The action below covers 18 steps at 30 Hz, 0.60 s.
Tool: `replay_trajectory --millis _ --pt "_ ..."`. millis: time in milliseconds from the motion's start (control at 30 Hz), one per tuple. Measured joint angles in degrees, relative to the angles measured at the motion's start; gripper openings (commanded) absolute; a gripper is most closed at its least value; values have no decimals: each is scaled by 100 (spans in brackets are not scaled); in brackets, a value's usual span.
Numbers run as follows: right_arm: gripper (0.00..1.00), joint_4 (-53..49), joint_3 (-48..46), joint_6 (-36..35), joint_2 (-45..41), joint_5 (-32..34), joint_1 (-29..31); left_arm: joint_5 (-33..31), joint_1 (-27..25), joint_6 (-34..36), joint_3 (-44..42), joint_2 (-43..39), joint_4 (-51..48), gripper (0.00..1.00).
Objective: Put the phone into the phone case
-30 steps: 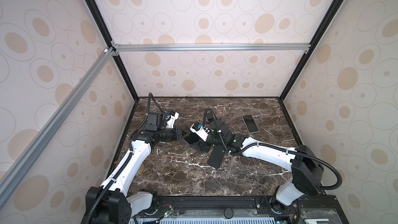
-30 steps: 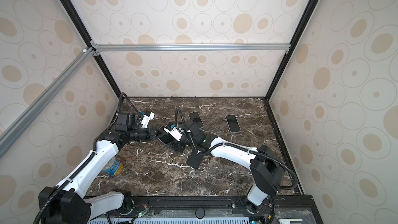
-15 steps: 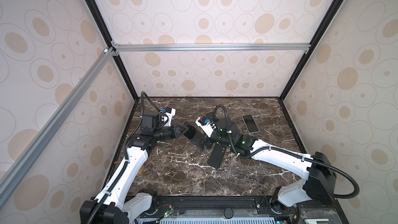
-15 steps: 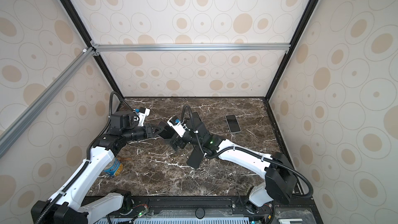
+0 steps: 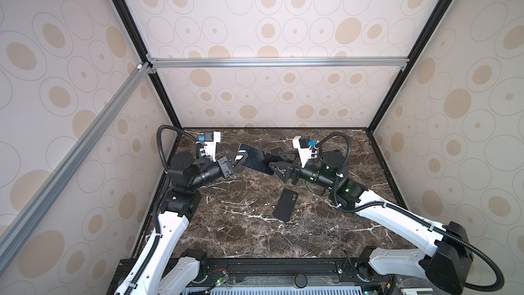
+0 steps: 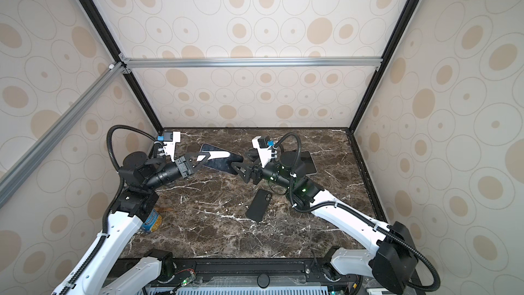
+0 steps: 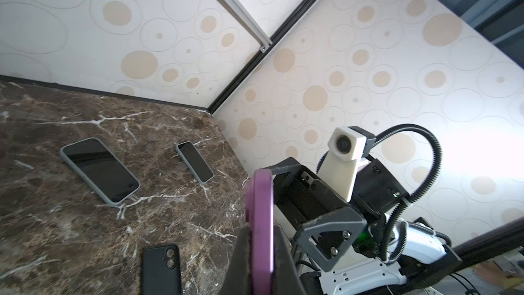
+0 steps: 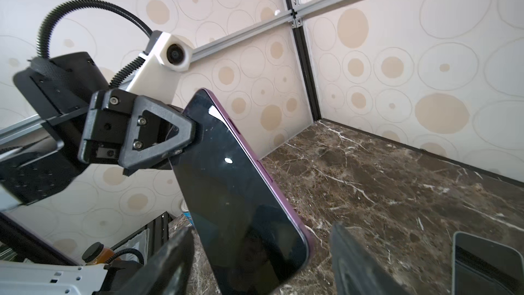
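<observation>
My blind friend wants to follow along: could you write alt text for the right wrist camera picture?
A purple-edged phone with a dark screen is held tilted in the air, pinched near one end by the left arm's jaws. The right arm's jaws stand open on either side of its other end, above a dark marble table where another phone lies.

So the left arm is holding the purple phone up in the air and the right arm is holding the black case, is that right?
Not quite. The left gripper does hold the purple phone in the air, but the right gripper is open and the black case lies flat on the table, as both top views show.
</observation>
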Motion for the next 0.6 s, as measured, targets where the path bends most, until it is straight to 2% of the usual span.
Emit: replay_trajectory --millis 233,467,600 --pt "57 610 7 577 2 -682 -15 365 0 -756 -186 -39 1360 0" --pt "20 1405 90 1224 127 -1344 -33 376 0 -1211 -328 -234 2479 0" --pt "17 1928 149 1805 238 -1733 -33 374 0 -1235 -367 -313 2850 0"
